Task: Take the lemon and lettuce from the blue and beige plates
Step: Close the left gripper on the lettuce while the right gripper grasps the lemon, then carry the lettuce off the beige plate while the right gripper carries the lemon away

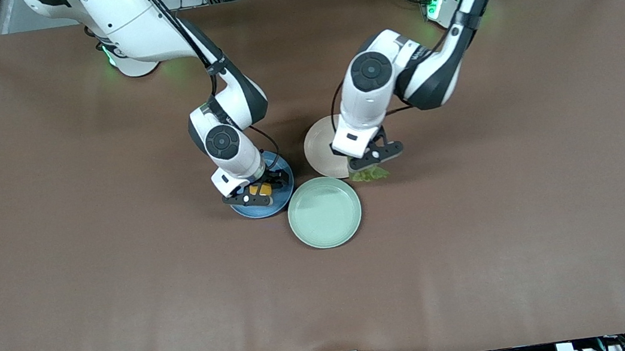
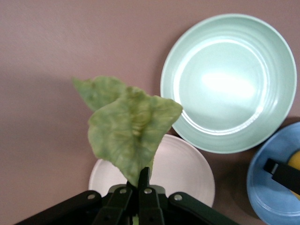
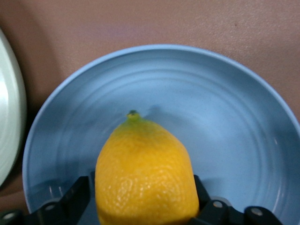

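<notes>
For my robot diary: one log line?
left gripper: shut on lettuce | right gripper: around lemon, blue plate

The yellow lemon [image 3: 146,176] sits between the right pincer's [image 1: 254,191] fingers on the blue plate [image 3: 225,117]. The green lettuce [image 2: 131,129] hangs pinched in the left pincer [image 2: 143,190] over the beige plate's [image 2: 183,166] edge.
</notes>
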Motion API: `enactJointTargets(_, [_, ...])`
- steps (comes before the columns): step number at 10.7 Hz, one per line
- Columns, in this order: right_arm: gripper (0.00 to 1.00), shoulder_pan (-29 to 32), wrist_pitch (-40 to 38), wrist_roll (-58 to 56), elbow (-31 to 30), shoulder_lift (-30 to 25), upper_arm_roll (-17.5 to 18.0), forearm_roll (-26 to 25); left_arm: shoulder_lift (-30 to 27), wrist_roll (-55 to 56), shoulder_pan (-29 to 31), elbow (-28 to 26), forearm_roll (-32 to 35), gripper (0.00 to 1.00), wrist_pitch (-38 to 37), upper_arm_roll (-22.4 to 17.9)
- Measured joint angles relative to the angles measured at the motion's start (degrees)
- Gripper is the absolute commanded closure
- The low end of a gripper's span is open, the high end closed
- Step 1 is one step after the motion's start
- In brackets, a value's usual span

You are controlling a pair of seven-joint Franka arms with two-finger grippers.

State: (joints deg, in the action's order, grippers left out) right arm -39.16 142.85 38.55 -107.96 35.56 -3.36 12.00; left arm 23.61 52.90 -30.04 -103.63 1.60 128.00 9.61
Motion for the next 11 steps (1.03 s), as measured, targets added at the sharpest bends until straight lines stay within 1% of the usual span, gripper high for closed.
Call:
enactJointTargets(2, [0.45,0.0,0.0,0.0,0.1,-0.1,-0.1,0.0,0.0,-6.4,3.7,1.5,0.0,1.0,-2.7,-0.1])
enactJointTargets(4, [0.47,0.0,-1.0,0.0,0.3,-0.1,-0.4,0.0,0.0,-11.2,6.9,1.7,0.0,1.0,-3.6,-0.1])
enactJointTargets(7, [0.47,0.7,-7.4,0.0,3.2,-0.2,-1.0,0.0,0.0,-19.3,11.2,1.7,0.2,1.0,-5.1,-0.2])
enactJointTargets(11, [0.46,4.0,-17.7,-0.2,9.5,-1.0,-1.2,0.0,0.2,-35.1,20.1,1.7,0.2,1.0,-5.6,-0.3])
